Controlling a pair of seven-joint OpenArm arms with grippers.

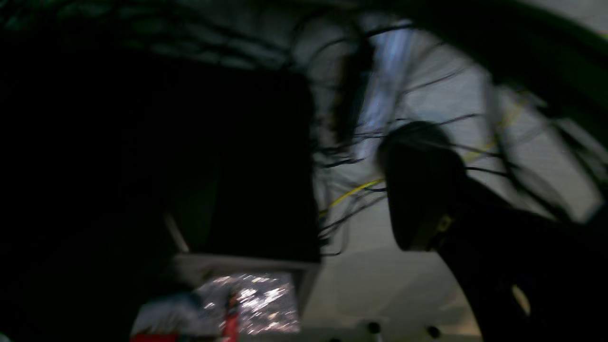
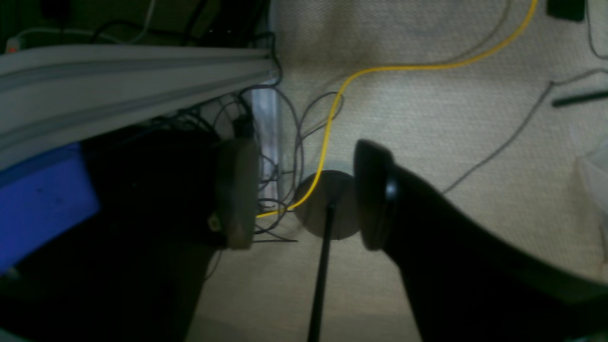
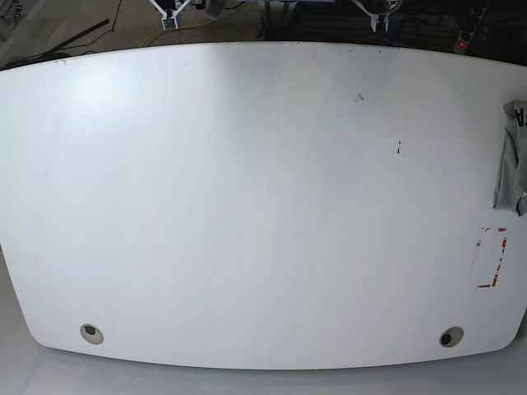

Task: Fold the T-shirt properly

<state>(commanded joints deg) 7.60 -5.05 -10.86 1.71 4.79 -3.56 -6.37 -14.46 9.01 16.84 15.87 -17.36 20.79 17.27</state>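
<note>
The heather-grey T-shirt (image 3: pixel 515 156) lies bunched at the far right edge of the white table (image 3: pixel 247 206), partly cut off by the frame. Only the gripper tips of both arms show in the base view, at the top edge. In the right wrist view my right gripper (image 2: pixel 304 194) is open with nothing between its fingers (image 2: pixel 375 194). It hangs beside the table rim, looking down at the carpet. The left wrist view is dark and blurred. There my left gripper (image 1: pixel 351 190) seems open, with one dark finger (image 1: pixel 418 190) apart from the dark mass on the left and nothing held. No T-shirt appears in either wrist view.
Two round cable holes (image 3: pixel 91 333) (image 3: pixel 450 336) sit near the table's front edge. A red-and-white marking (image 3: pixel 492 257) lies at the right. On the carpet are a yellow cable (image 2: pixel 332 114), dark cables, and a round stand base (image 2: pixel 327 204). A blue object (image 2: pixel 42 199) sits under the table rim (image 2: pixel 118 80).
</note>
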